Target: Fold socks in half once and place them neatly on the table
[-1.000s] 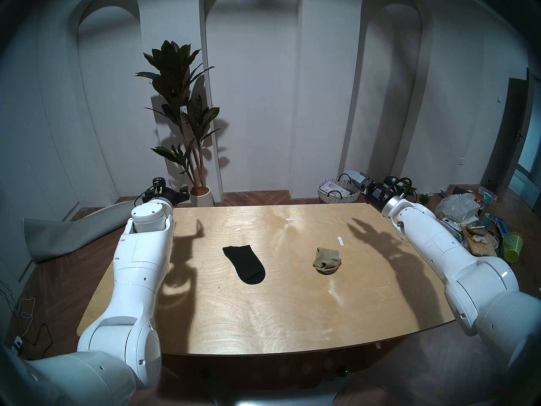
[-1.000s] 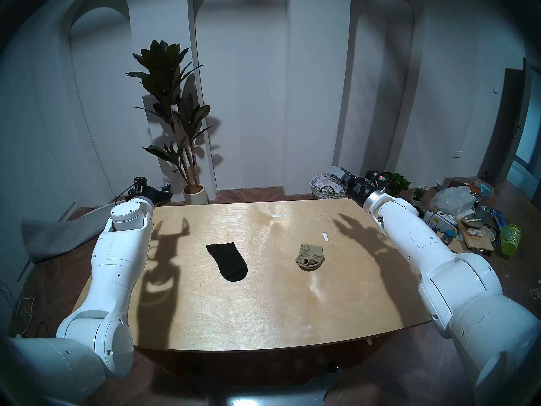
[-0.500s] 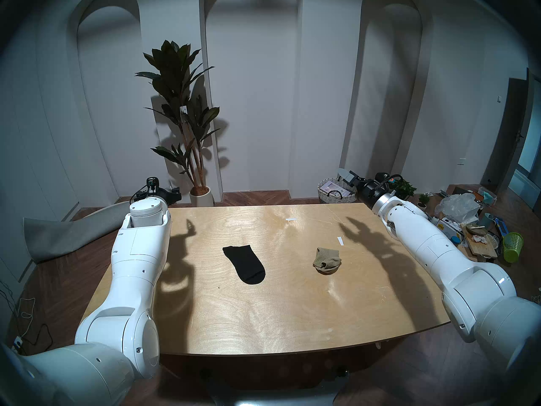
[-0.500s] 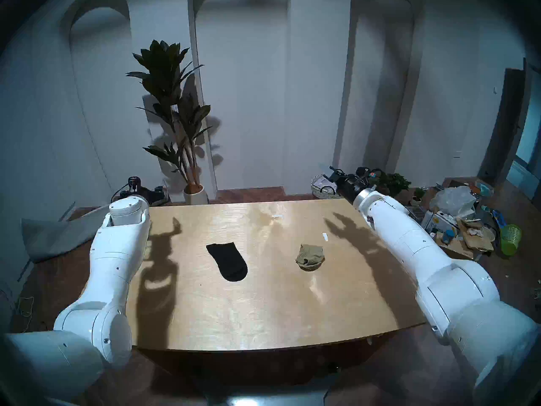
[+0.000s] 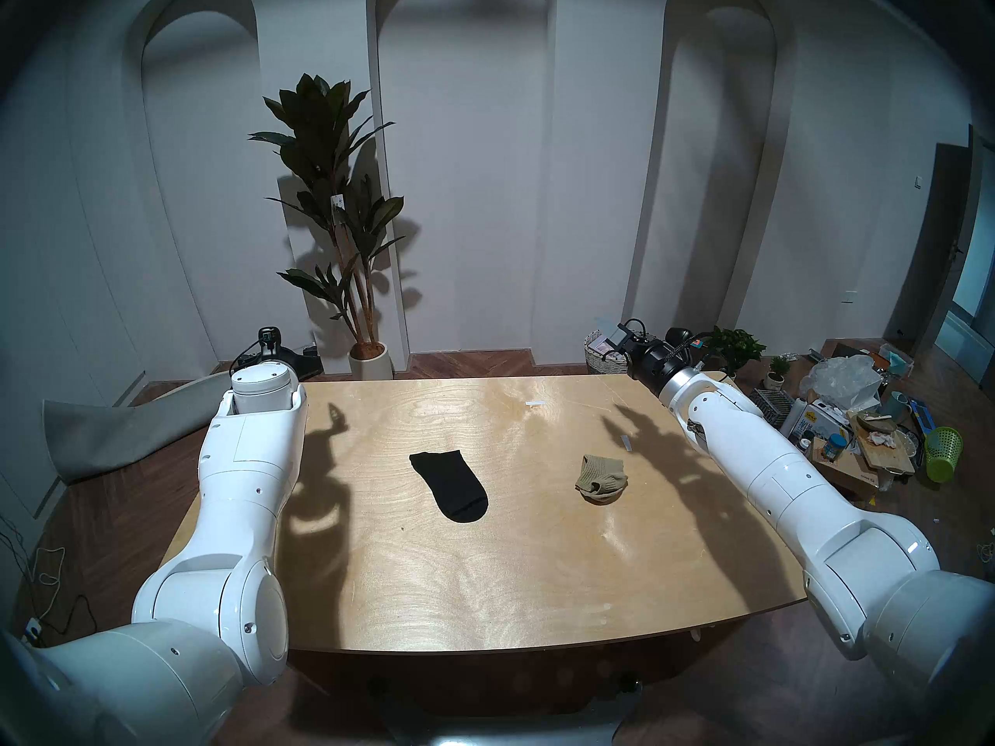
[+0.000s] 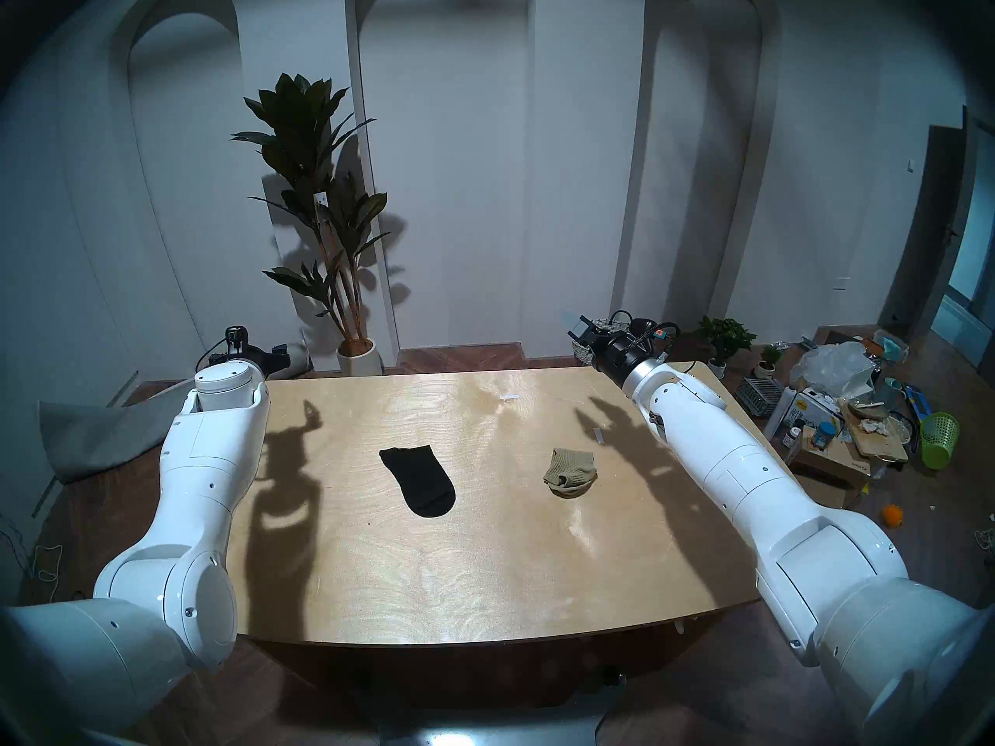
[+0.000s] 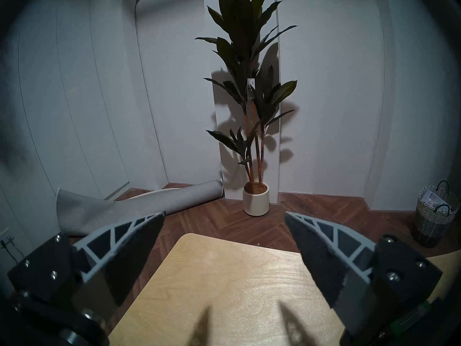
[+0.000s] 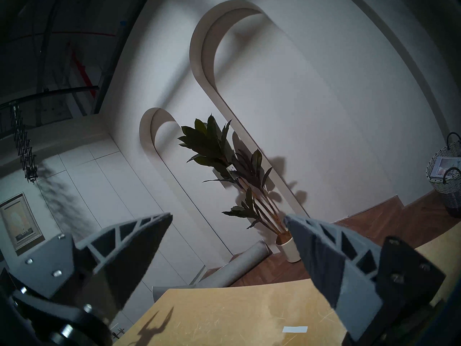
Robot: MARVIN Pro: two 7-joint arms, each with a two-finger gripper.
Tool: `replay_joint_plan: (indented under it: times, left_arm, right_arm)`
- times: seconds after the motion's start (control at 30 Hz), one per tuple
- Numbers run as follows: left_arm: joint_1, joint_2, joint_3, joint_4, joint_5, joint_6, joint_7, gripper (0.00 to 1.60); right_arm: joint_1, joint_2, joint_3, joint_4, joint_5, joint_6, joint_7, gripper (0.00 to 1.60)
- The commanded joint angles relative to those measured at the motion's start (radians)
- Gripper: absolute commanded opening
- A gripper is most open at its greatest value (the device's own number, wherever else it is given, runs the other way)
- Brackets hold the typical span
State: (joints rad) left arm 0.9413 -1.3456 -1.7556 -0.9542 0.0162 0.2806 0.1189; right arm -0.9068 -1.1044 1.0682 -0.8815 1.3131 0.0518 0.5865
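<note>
The black sock [image 5: 449, 485] and olive sock [image 5: 602, 479] lie well apart mid-table [image 5: 484, 594], bare wood around them. The left gripper [image 7: 224, 214] and right gripper [image 8: 228, 217] hang spread and empty over the far corners.

surface [image 5: 484, 578]: light plywood, rounded corners | black sock [image 5: 449, 485]: flat, left of centre | tan sock [image 5: 601, 479]: bunched, right of centre, well apart from the black one | tape strips: one [image 5: 535, 403] near far edge, one [image 5: 625, 442] toward far right corner
</note>
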Motion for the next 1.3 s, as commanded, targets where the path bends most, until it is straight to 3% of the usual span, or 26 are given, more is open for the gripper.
replay_joint_plan:
  times: [0.0, 0.53, 0.6, 0.67, 1.0, 1.27]
  left_arm:
    - [-0.052, 0.005, 0.009, 0.0, 0.004, -0.012, -0.002, 1.6]
    - [-0.062, 0.019, 0.043, 0.054, 0.023, -0.047, -0.012, 1.6]
    - [-0.058, 0.02, 0.045, 0.056, 0.022, -0.057, -0.017, 1.6]
    - [-0.054, 0.017, 0.036, 0.066, 0.003, -0.087, -0.04, 1.6]
    - [-0.022, 0.034, 0.007, 0.084, -0.051, -0.223, -0.145, 1.6]
    - [0.013, 0.05, 0.017, 0.106, -0.092, -0.346, -0.292, 1.6]
  right_arm:
    - [-0.039, 0.036, 0.01, -0.089, -0.028, -0.055, -0.094, 1.6]
    - [-0.142, 0.089, 0.016, -0.312, -0.142, -0.178, -0.355, 1.6]
    - [-0.143, 0.082, 0.019, -0.304, -0.139, -0.182, -0.363, 1.6]
    - [-0.176, 0.085, 0.031, -0.366, -0.143, -0.2, -0.423, 1.6]
    - [-0.244, 0.089, 0.045, -0.487, -0.174, -0.231, -0.611, 1.6]
    - [-0.298, 0.103, 0.023, -0.573, -0.244, -0.214, -0.767, 1.6]
